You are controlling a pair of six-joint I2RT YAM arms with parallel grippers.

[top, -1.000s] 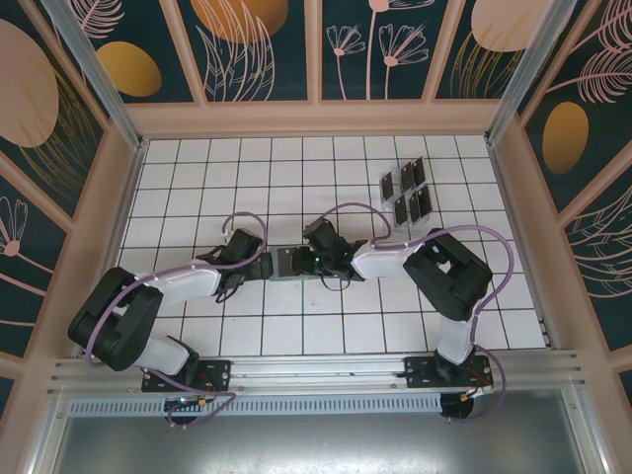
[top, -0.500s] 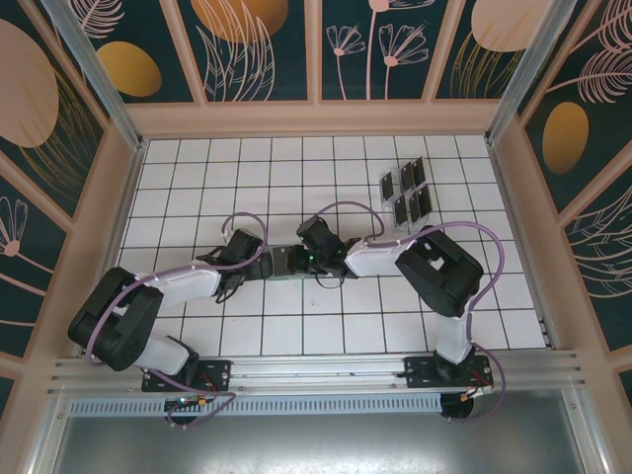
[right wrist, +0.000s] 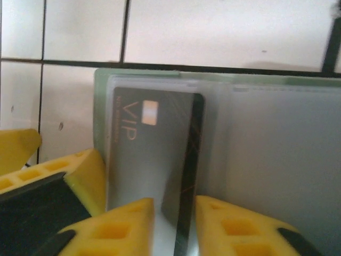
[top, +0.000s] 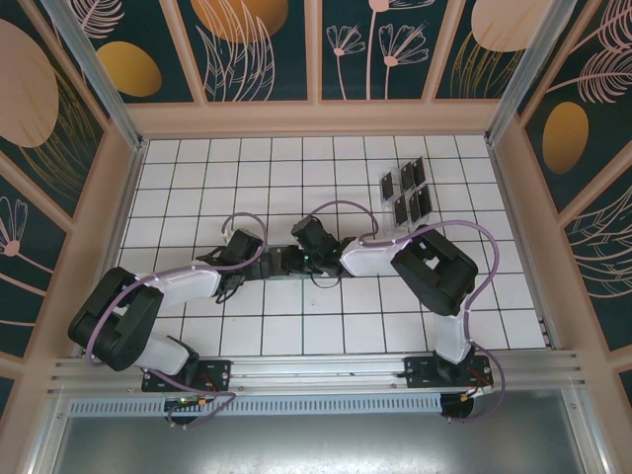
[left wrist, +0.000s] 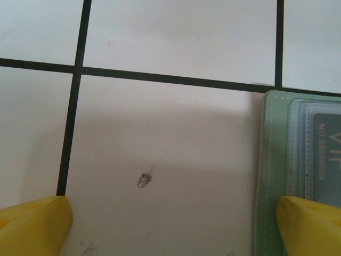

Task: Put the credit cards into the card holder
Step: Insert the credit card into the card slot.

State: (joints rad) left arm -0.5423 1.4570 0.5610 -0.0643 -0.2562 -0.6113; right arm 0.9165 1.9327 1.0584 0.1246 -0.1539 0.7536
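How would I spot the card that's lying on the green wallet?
Find the white tiled table, then its middle, where both arms meet over the sage-green card holder. A dark card lies on it, just ahead of the right end effector. Unlike the black cards grouped near the table's far right corner, this one sits alone, showing "VIP" and a small pale chip.

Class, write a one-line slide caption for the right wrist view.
Right hand poised over the black VIP credit card lying in the open sage-green card holder.
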